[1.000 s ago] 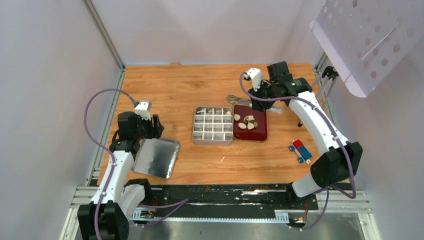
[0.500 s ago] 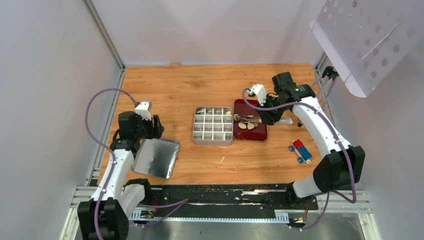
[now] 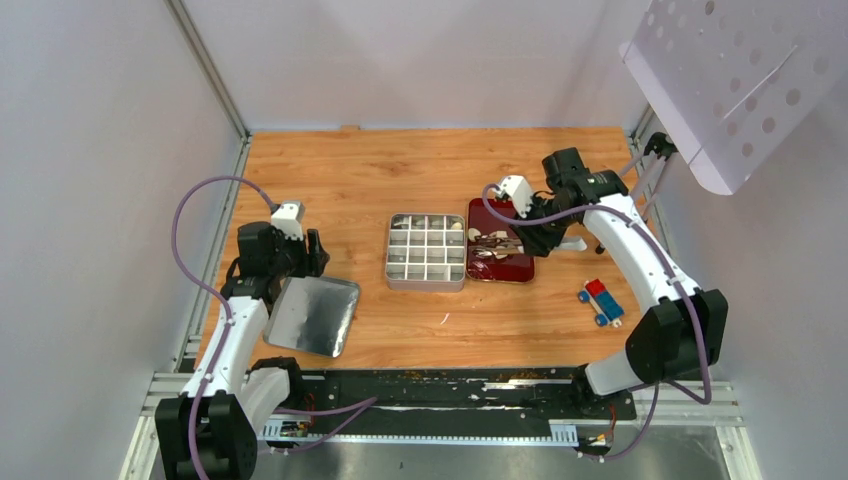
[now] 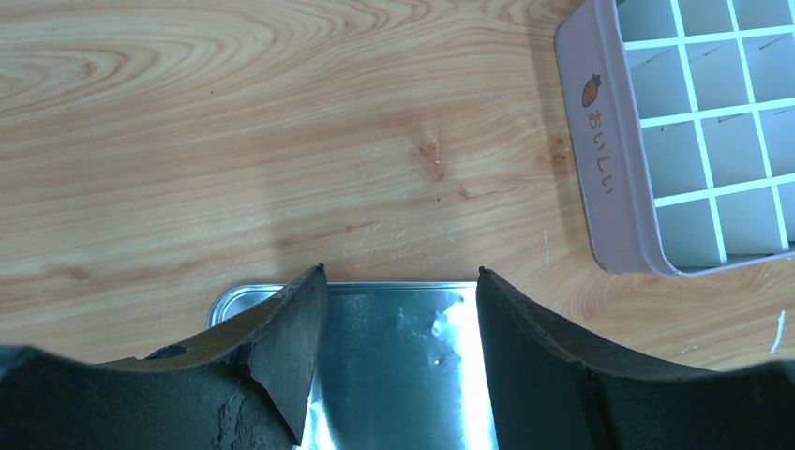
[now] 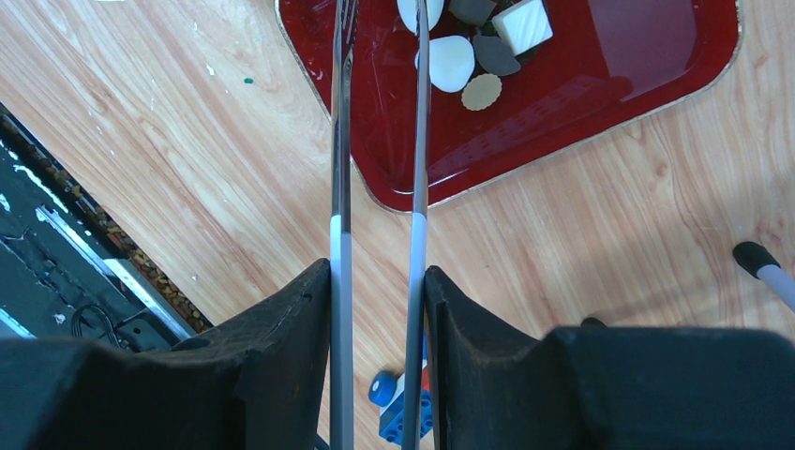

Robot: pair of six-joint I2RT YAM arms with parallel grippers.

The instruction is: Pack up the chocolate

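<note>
The right end effector (image 5: 375, 277) pinches the metal tongs (image 5: 338, 141), their tips over the chocolate (image 5: 452, 62) in the red tray (image 5: 609, 75) (just beside the compartmented tin (image 4: 600, 141)); the left end effector (image 4: 398, 281) hangs spread above a tin lid (image 4: 398, 366)

The tongs (image 5: 339, 141) run off the top edge of the right wrist view, so their tips cannot be seen; the red tray (image 5: 609, 56) and some chocolate (image 5: 452, 62) are cropped there too, and the right gripper (image 5: 377, 272) hides most of the red-and-blue block (image 5: 394, 422). The left wrist view crops the tin (image 4: 600, 141) at its right edge, and the left gripper (image 4: 401, 272) covers much of the metal lid (image 4: 398, 366). From above, the pieces are too small to count
</note>
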